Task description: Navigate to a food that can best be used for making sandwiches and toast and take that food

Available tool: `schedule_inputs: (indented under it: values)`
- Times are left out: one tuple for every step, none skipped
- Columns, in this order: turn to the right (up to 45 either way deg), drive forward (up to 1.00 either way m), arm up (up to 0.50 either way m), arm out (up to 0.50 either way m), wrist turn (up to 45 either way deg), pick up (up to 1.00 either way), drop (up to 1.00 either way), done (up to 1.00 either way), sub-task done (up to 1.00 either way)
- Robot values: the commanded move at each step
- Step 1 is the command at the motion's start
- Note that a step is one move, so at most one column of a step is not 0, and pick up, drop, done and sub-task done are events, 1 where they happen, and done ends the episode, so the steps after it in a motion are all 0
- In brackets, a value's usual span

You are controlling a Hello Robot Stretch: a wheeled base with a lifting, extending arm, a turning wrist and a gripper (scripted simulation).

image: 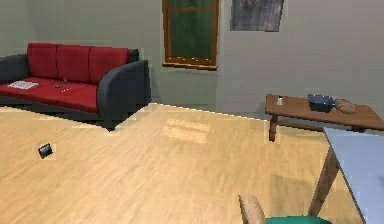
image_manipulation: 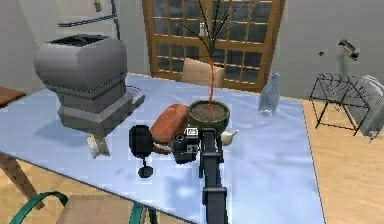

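Note:
A brown, oblong loaf of bread [image_manipulation: 168, 122] lies on the pale blue table [image_manipulation: 290, 160], between a grey toaster-like appliance [image_manipulation: 85, 80] and a dark plant pot [image_manipulation: 210, 113]. My arm [image_manipulation: 213, 190] rises from the bottom edge of the arm side view. The gripper [image_manipulation: 144, 155] reaches left at its end, just in front of the loaf. Whether it touches the loaf or holds anything I cannot tell.
Also on the table are a glass bottle [image_manipulation: 270, 95], a small white pot [image_manipulation: 229, 135] and a shaker [image_manipulation: 97, 146]. A chair [image_manipulation: 90, 210] stands at its near edge, a wire rack [image_manipulation: 335, 100] beyond. The forward view has a red sofa [image: 70, 72], a wooden side table [image: 320, 113] and open floor.

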Motion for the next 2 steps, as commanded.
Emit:
schedule_inputs:
  values:
    - [0.0,0.00,0.00,0.00,0.0,1.00,0.00,0.00,0.00]
    - [0.0,0.00,0.10,0.00,0.0,0.00,0.00,0.00,0.00]
